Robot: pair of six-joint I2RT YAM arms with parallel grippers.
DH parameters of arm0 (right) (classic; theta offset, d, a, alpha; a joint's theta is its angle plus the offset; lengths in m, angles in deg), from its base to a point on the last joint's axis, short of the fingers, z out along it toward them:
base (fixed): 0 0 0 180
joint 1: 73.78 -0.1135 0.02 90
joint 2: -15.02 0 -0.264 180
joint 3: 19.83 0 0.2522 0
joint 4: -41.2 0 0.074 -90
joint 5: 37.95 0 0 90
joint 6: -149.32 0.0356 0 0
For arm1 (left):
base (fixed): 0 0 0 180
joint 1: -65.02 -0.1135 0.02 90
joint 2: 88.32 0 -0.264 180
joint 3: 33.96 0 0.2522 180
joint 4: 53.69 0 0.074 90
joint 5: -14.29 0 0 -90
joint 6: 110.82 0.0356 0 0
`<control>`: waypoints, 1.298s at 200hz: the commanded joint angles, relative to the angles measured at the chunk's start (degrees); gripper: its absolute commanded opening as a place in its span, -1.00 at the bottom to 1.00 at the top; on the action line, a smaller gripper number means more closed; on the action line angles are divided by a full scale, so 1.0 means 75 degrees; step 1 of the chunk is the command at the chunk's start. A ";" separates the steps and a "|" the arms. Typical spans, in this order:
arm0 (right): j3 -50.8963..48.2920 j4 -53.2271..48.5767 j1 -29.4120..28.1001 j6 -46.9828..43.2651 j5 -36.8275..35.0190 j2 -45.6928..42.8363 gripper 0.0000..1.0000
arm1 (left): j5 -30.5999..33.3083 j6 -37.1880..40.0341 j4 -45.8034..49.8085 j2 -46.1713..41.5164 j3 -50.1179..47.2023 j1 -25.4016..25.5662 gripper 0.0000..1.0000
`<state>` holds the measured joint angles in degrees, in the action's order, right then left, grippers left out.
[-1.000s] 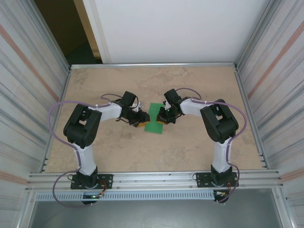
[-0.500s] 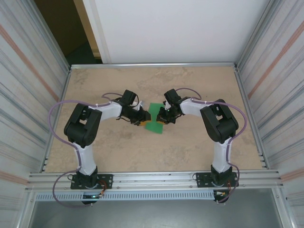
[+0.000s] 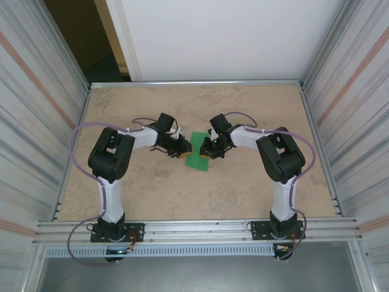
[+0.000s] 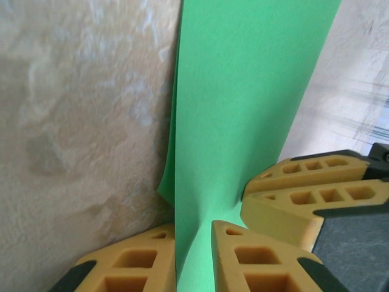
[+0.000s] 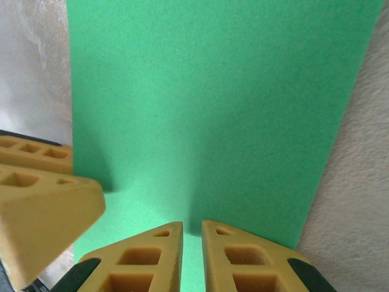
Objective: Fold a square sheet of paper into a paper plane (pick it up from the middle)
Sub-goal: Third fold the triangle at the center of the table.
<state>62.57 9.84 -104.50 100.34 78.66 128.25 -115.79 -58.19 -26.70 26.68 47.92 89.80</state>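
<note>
The square sheet of paper (image 3: 198,159) is bright green and lies mid-table between both arms. My left gripper (image 3: 184,150) is at the sheet's left edge. In the left wrist view that gripper (image 4: 193,228) has its jaws drawn in on a raised ridge of the paper (image 4: 243,91), which runs up between them. My right gripper (image 3: 208,149) is at the sheet's right side. Seen from the right wrist, it (image 5: 192,226) is shut to a narrow slit with its tips down on the flat paper (image 5: 213,91). The two grippers' fingers nearly meet over the sheet.
The tan tabletop (image 3: 152,109) is walled by metal panels left and right, with a rail along the near edge (image 3: 194,230). The right gripper's fingers (image 4: 316,188) crowd the left wrist view, and a left finger (image 5: 42,201) shows at the right wrist view's left edge.
The left gripper's jaws have closed in on the paper's left edge, and the left arm's elbow has shifted slightly. The right arm has stayed put.
</note>
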 commanded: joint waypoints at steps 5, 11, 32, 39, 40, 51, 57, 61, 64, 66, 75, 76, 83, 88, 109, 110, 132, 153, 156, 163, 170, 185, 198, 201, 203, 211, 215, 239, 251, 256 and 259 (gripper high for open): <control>-0.0170 -0.0303 0.0052 -0.0358 -0.0385 0.0164 -0.64 | -0.0211 0.0149 0.0151 0.0204 0.0333 -0.0071 -0.63; -0.0165 -0.0292 0.0067 -0.0381 -0.0380 0.0150 -0.64 | -0.0217 0.0171 0.0158 0.0226 0.0370 -0.0080 -0.64; -0.0087 -0.0270 0.0076 -0.0481 -0.0369 0.0075 -0.60 | -0.0269 0.0182 0.0210 0.0298 0.0462 -0.0107 -0.73; -0.0060 -0.0275 0.0077 -0.0544 -0.0399 -0.0002 -0.59 | -0.0274 0.0177 0.0208 0.0310 0.0489 -0.0103 -0.78; -0.0054 -0.0271 0.0077 -0.0551 -0.0397 -0.0008 -0.59 | -0.0278 0.0177 0.0206 0.0310 0.0491 -0.0097 -0.78; 0.0005 -0.0289 0.0077 -0.0684 -0.0502 -0.0162 -0.57 | -0.0281 0.0134 0.0206 0.0305 0.0495 -0.0104 -0.87; 0.0006 -0.0263 0.0078 -0.0788 -0.0548 -0.0285 -0.56 | -0.0270 0.0095 0.0202 0.0280 0.0493 -0.0104 -0.93; -0.0034 -0.0173 0.0077 -0.0865 -0.0565 -0.0421 -0.56 | -0.0269 0.0047 0.0167 0.0256 0.0465 -0.0106 -0.97; -0.0089 -0.0071 0.0085 -0.0915 -0.0593 -0.0541 -0.55 | -0.0279 0.0007 0.0123 0.0228 0.0449 -0.0115 -1.00; -0.0148 0.0017 0.0070 -0.0938 -0.0627 -0.0642 -0.54 | -0.0275 -0.0015 0.0090 0.0205 0.0426 -0.0115 -1.00; -0.0427 0.0437 0.0042 -0.1089 -0.0792 -0.1115 -0.48 | -0.0276 -0.0204 -0.0072 0.0092 0.0316 -0.0135 -1.00; -0.0471 0.0490 0.0018 -0.1111 -0.0805 -0.1163 -0.47 | -0.0273 -0.0224 -0.0092 0.0084 0.0305 -0.0137 -1.00; -0.0701 0.0770 0.0005 -0.1268 -0.0953 -0.1536 -0.41 | -0.0270 -0.0394 -0.0214 -0.0022 0.0211 -0.0150 -1.00; -0.0842 0.0939 -0.0041 -0.1407 -0.1105 -0.1784 -0.36 | -0.0253 -0.0506 -0.0302 -0.0103 0.0133 -0.0160 -1.00; -0.1236 0.1361 -0.0305 -0.2343 -0.1523 -0.2519 -0.25 | 0.0071 -0.1101 -0.0658 -0.0515 -0.0241 -0.0189 -1.00; -0.1251 0.1368 -0.0325 -0.2388 -0.1540 -0.2545 -0.24 | 0.0094 -0.1130 -0.0684 -0.0536 -0.0261 -0.0193 -1.00; -0.1619 0.1755 -0.0703 -0.3277 -0.1915 -0.2950 -0.04 | 0.0424 -0.1884 -0.1274 -0.1007 -0.0752 -0.0242 -1.00; -0.1731 0.1886 -0.1244 -0.4006 -0.2783 -0.3118 0.15 | 0.0701 -0.2486 -0.1662 -0.1394 -0.1123 -0.0268 -1.00; -0.1746 0.1925 -0.1341 -0.4104 -0.2929 -0.3126 0.17 | 0.0729 -0.2545 -0.1678 -0.1436 -0.1156 -0.0270 -1.00; -0.1772 0.2002 -0.1523 -0.4351 -0.3202 -0.3108 0.21 | 0.0785 -0.2637 -0.1694 -0.1502 -0.1188 -0.0277 -1.00; -0.1805 0.2100 -0.1706 -0.4587 -0.3354 -0.3066 0.23 | 0.0808 -0.2692 -0.1683 -0.1529 -0.1196 -0.0286 -1.00; -0.1852 0.2261 -0.2024 -0.4986 -0.3599 -0.2850 0.25 | 0.0753 -0.2735 -0.1540 -0.1519 -0.1108 -0.0312 -1.00; -0.1874 0.2342 -0.2269 -0.5272 -0.3744 -0.2647 0.26 | 0.0715 -0.2774 -0.1497 -0.1488 -0.1083 -0.0327 -1.00; -0.1887 0.2376 -0.2316 -0.5331 -0.3784 -0.2615 0.26 | 0.0714 -0.2776 -0.1485 -0.1477 -0.1070 -0.0321 -1.00; -0.1901 0.2393 -0.2356 -0.5376 -0.3806 -0.2590 0.26 | 0.0714 -0.2776 -0.1481 -0.1475 -0.1053 -0.0325 -1.00; -0.1980 0.2572 -0.2498 -0.5502 -0.3939 -0.2515 0.26 | 0.0691 -0.2744 -0.1421 -0.1448 -0.1008 -0.0327 -1.00; -0.2024 0.2664 -0.2554 -0.5572 -0.3977 -0.2474 0.27 | 0.0688 -0.2740 -0.1395 -0.1429 -0.0986 -0.0327 -1.00; -0.2252 0.3062 -0.2675 -0.5735 -0.4119 -0.2283 0.29 | 0.0691 -0.2740 -0.1332 -0.1380 -0.0934 -0.0333 -1.00; -0.2317 0.3110 -0.2712 -0.5844 -0.4172 -0.2205 0.31 | 0.0662 -0.2727 -0.1311 -0.1362 -0.0910 -0.0336 -1.00; -0.2331 0.3098 -0.2723 -0.5913 -0.4192 -0.2160 0.31 | 0.0647 -0.2729 -0.1308 -0.1355 -0.0902 -0.0331 -1.00; -0.2338 0.3074 -0.2730 -0.5942 -0.4209 -0.2141 0.31 | 0.0644 -0.2729 -0.1308 -0.1353 -0.0904 -0.0332 -1.00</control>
<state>46.05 30.38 -124.56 59.99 50.11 110.72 -111.02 -77.97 -37.50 16.67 39.77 87.83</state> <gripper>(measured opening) 0.652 0.049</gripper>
